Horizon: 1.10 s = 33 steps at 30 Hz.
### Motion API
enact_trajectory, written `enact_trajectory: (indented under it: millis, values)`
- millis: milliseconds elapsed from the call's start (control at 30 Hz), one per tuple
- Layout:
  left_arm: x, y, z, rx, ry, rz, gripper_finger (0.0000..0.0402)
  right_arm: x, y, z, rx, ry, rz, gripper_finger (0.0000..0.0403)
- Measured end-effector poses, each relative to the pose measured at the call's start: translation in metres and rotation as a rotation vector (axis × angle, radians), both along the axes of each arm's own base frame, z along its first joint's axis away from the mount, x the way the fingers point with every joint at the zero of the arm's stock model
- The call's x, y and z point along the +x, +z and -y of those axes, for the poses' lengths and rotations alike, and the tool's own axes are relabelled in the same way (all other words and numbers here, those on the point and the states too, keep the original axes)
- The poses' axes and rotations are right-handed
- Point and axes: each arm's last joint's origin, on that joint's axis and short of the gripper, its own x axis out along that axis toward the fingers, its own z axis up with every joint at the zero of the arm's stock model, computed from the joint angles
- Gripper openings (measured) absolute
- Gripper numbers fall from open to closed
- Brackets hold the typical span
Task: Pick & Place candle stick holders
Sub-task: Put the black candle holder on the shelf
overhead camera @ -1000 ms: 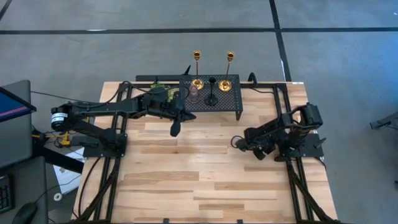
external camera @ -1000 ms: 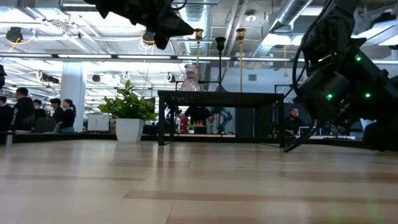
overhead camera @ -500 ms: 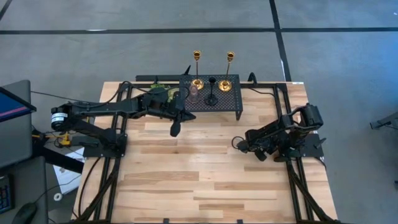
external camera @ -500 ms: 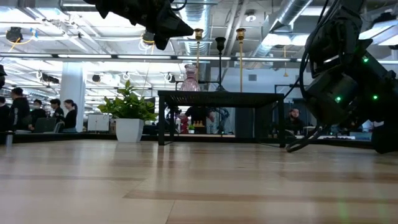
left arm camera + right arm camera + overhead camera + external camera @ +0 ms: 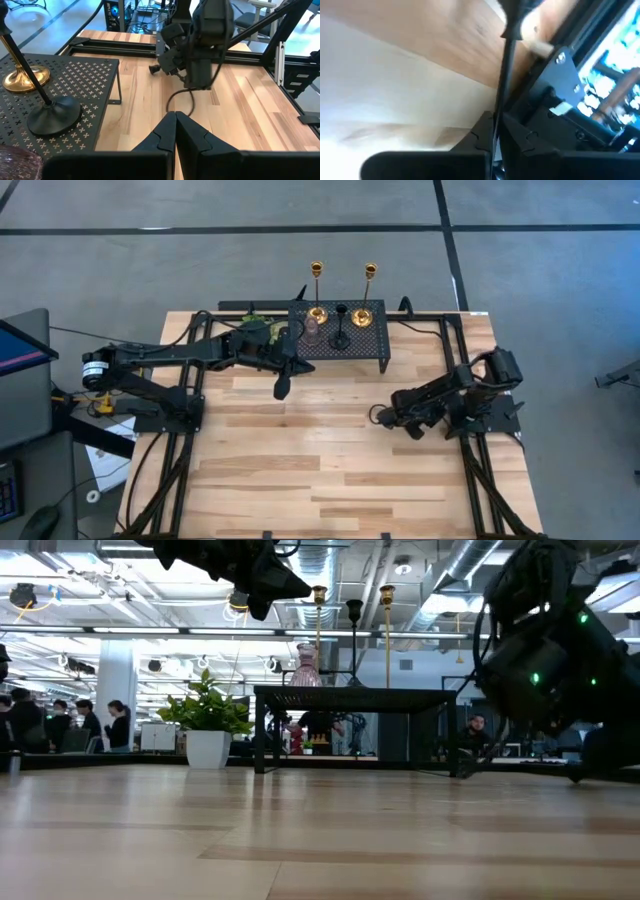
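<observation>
While the left tool (image 5: 281, 387) is pressed together empty and the right tool is closed on a black candle stick holder, candle stick holders (image 5: 340, 332) stand on the mesh stand (image 5: 370, 338).

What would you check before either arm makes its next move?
1. Holders upright on the stand: both gold ones and the black one stand; ok.
2. Pink holder on the stand: ok.
3. Left hand empty, fingers shut, beside the stand's left end: ok.
4. Right hand holding a black candle stick holder, fingers shut, low over bare table: ok.
5. Plant clear of the left arm: cannot tell.
</observation>
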Motion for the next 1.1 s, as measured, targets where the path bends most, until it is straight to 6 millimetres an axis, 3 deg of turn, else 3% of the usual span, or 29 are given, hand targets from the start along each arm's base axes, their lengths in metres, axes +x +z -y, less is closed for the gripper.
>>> enact_trajectory:
  millis: [333,733,933,1100]
  values:
    - [0.0,0.0,0.0,0.0,0.001,-0.001,0.0007,0.001,0.047,-0.013,-0.079,0.052,0.344,0.0001]
    - [0.0,0.0,0.0,0.0,0.001,-0.001,0.0007,-0.015,0.117,-0.03,-0.294,0.138,0.981,0.0]
    - [-0.001,0.001,0.0,0.004,0.0,0.003,0.0006,-0.018,0.135,-0.038,-0.456,0.266,1.228,0.0]
    - [-0.007,0.006,0.001,0.014,-0.001,0.027,0.0005,-0.016,0.139,-0.044,-0.609,0.362,1.314,0.0]
